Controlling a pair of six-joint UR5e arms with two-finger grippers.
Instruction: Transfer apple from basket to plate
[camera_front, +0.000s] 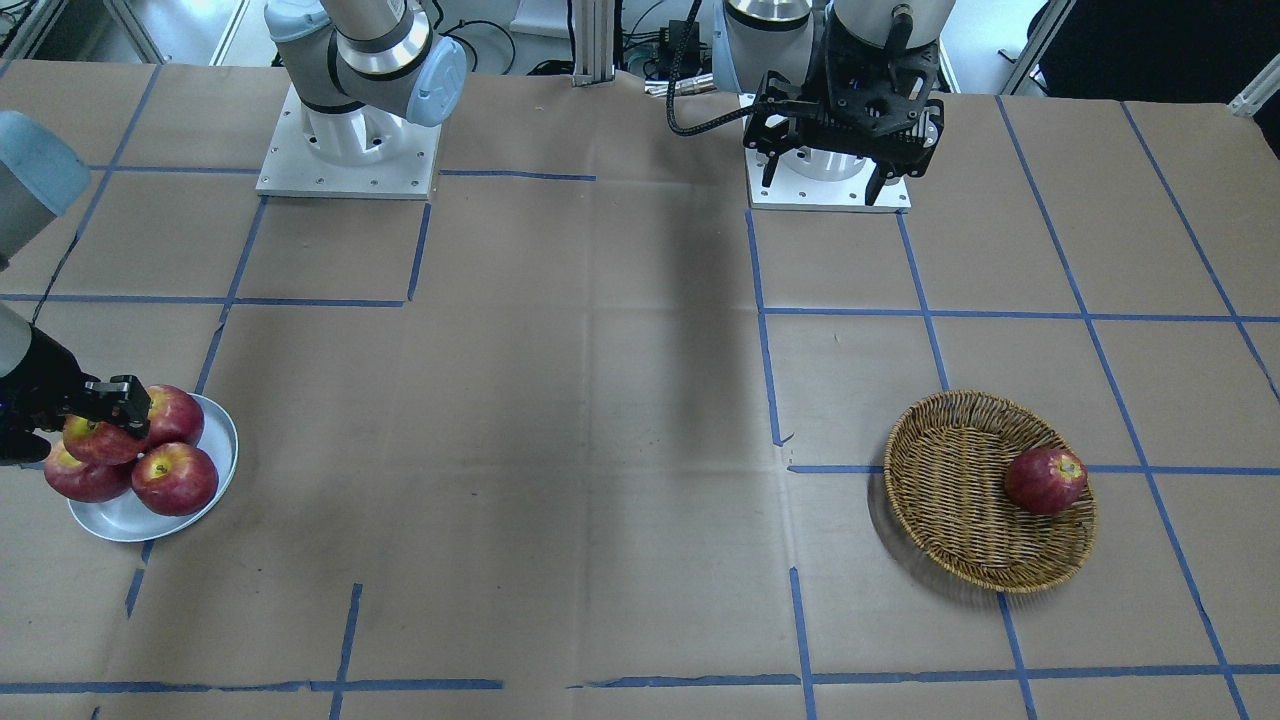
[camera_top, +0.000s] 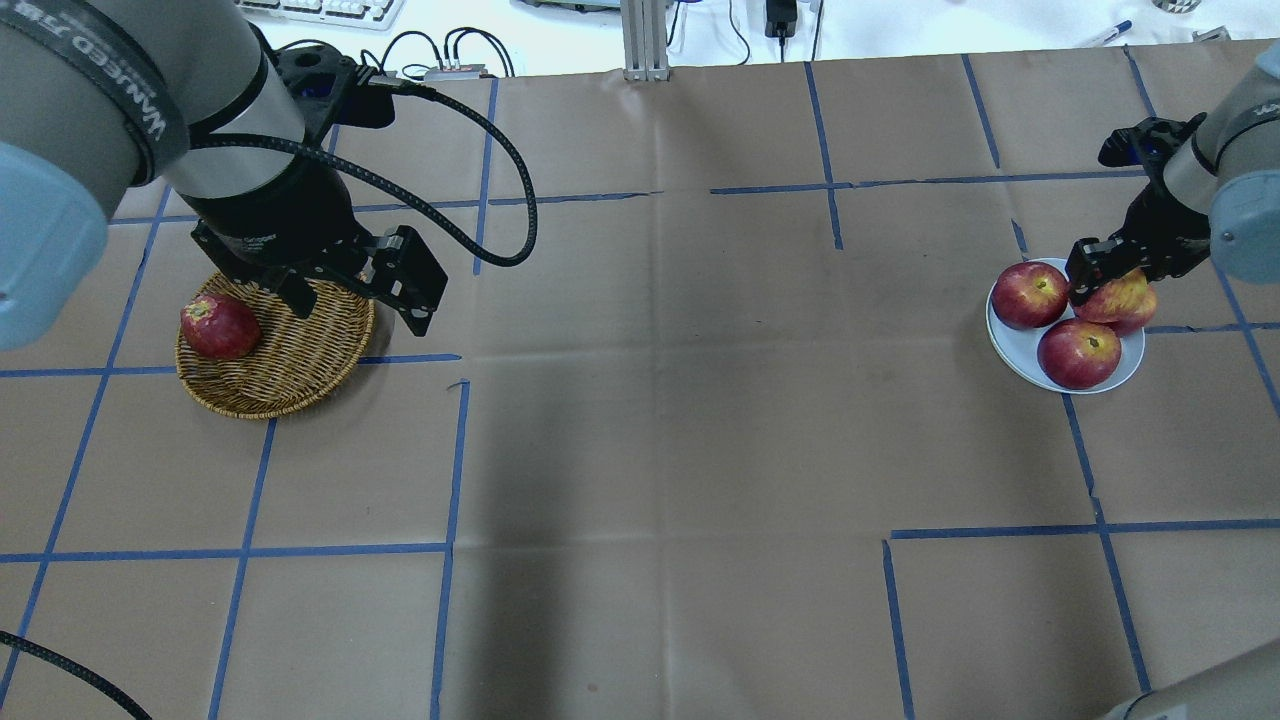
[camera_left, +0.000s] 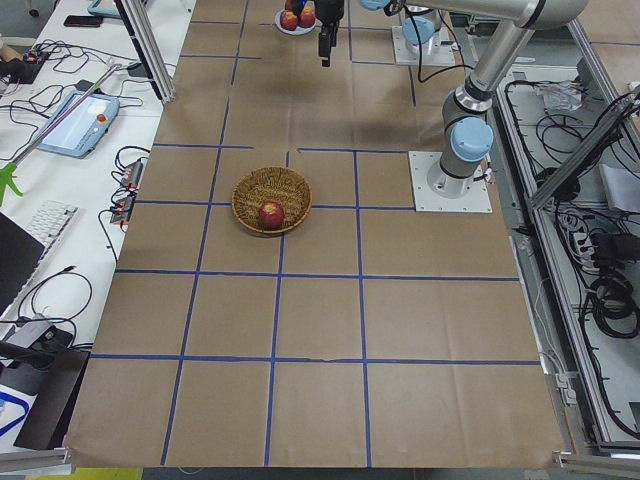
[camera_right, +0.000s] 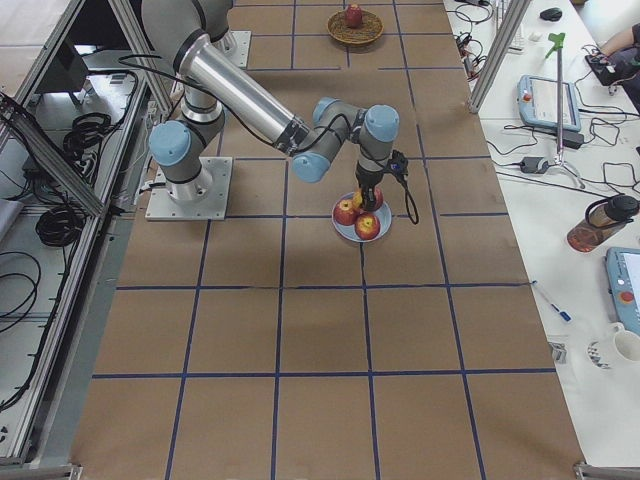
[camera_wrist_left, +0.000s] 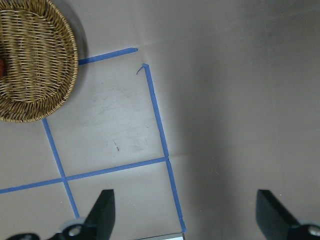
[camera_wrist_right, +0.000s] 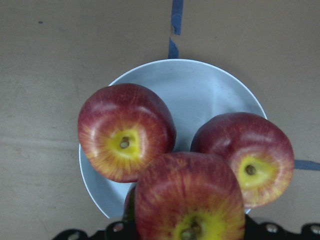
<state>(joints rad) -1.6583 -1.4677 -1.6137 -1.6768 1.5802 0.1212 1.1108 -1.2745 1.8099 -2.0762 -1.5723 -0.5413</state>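
Your robot's right arm reaches out to the worktop's right end, wrist turned down, and the right gripper (camera_top: 1112, 282) is clamped on the apple (camera_wrist_right: 189, 196). The left arm is folded back by the robot-side edge, with the left gripper (camera_front: 826, 188) pointing down, fingers spread wide.

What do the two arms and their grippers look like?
The left arm and right arm are silver-grey tubes with pale blue joint caps. The left one carries a black band with white lettering and a ribbed black cable. Left gripper and right gripper are black.
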